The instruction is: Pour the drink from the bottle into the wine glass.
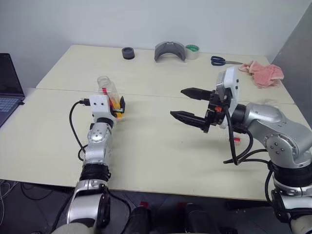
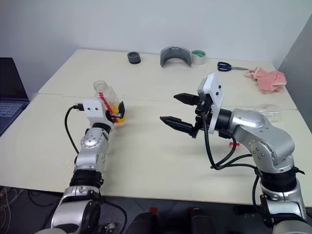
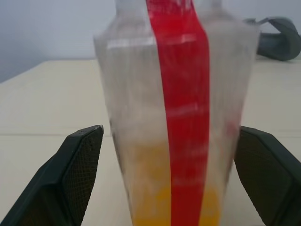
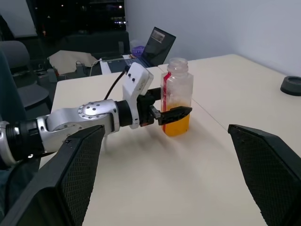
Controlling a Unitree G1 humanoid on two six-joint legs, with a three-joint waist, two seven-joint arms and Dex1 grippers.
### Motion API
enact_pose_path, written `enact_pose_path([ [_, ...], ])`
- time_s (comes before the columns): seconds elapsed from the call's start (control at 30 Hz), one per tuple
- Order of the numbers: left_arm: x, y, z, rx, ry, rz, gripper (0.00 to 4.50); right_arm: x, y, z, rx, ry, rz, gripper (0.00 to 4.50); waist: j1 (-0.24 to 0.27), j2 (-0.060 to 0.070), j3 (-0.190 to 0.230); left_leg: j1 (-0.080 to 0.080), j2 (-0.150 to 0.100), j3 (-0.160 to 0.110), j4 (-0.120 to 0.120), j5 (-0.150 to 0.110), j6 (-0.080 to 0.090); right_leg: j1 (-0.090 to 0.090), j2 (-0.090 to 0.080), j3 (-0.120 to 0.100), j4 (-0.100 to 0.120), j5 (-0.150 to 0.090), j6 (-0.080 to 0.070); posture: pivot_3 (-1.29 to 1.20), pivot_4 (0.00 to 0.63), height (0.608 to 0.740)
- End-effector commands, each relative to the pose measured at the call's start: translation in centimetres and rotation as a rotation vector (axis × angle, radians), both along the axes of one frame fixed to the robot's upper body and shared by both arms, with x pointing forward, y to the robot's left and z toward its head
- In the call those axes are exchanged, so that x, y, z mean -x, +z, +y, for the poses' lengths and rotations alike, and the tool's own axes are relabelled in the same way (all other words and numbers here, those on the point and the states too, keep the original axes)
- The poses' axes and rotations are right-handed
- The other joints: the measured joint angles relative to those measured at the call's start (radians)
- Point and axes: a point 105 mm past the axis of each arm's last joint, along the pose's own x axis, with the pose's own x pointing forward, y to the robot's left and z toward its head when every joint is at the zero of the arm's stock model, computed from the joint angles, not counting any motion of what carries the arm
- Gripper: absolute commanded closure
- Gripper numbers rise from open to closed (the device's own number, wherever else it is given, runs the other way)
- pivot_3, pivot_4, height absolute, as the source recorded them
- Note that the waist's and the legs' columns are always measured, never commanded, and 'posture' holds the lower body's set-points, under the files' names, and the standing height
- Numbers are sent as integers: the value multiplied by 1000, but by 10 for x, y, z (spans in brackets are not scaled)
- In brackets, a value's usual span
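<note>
The bottle (image 1: 108,87) stands upright and uncapped on the left of the table. It is clear with a red stripe, and the orange drink (image 4: 176,125) fills its lowest part. My left gripper (image 1: 116,107) is open around the bottle's lower half, with a black finger (image 3: 75,169) on either side and a thin gap on each. My right gripper (image 1: 177,102) hangs open and empty above the middle of the table, pointing toward the bottle. The wine glass is partly hidden.
A small red piece (image 1: 236,140) lies under my right forearm. Along the far edge sit a black ring (image 1: 128,52), a grey curved part (image 1: 169,50), a tape roll (image 1: 192,50), scissors (image 1: 222,60) and a pink cloth (image 1: 265,73). A laptop (image 1: 7,83) is at far left.
</note>
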Motion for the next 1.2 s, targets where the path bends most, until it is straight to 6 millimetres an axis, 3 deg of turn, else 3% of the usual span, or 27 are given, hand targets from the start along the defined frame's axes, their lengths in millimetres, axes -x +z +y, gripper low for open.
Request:
enact_pose_path([
  [0.03, 14, 8, -11, 22, -20, -17, 10, 5, 8, -9, -6, -36, -56, 0, 0, 0, 0, 0, 0, 0, 0, 0, 0, 0, 0, 0, 0, 0, 0, 0, 150, 740],
  [0.3, 59, -12, -28, 22, -93, 91, 10, -7, -10, -40, 30, -273, -7, 0, -1, 0, 0, 1, 1, -3, 0, 0, 0, 2, 0, -4, 1, 0, 0, 0, 150, 740],
  [0.4, 81, 1, -61, -16, -302, 65, 10, -29, -25, -72, -48, -511, 124, 0, 0, 0, -1, 1, 1, -3, 0, 0, -1, 2, 0, -5, 0, 0, 0, 0, 150, 740],
  [0.5, 106, 24, -104, -24, -590, -6, 10, -49, -47, -111, -285, -736, 368, 0, 0, -1, -1, 1, 1, -3, 0, 1, -1, 3, 0, -5, 1, 0, -1, 0, 150, 740],
  [0.6, 120, 37, -125, -34, -751, -31, 10, -60, -67, -142, -397, -895, 507, 0, 1, 4, -3, 1, -1, -3, 0, 1, -1, 3, 2, -5, 1, 0, -1, 0, 150, 740],
  [0.67, 124, 47, -133, -45, -833, -52, 10, -66, -78, -162, -481, -999, 585, 0, 0, 5, -4, 1, -1, -2, 0, 1, -1, 3, 3, -4, 1, 0, -1, 0, 150, 740],
  [0.77, 126, 55, -137, -62, -907, -65, 10, -70, -84, -176, -567, -1076, 645, 0, -5, 7, -4, 1, 0, -2, 0, 1, -1, 3, 5, -4, 1, 0, -1, 0, 150, 740],
  [1.0, 120, 65, -139, -85, -987, -86, 10, -78, -80, -186, -756, -1120, 713, 0, -7, 10, -6, 2, 1, 0, -1, 1, -1, 2, 7, -1, 1, 0, -1, 0, 150, 740],
  [1.2, 122, 67, -146, -81, -1055, -87, 10, -91, -90, -199, -929, -1176, 795, 0, -6, 11, -6, 2, 0, 1, -1, 1, -1, 2, 7, 2, 0, 0, -1, 0, 150, 740],
])
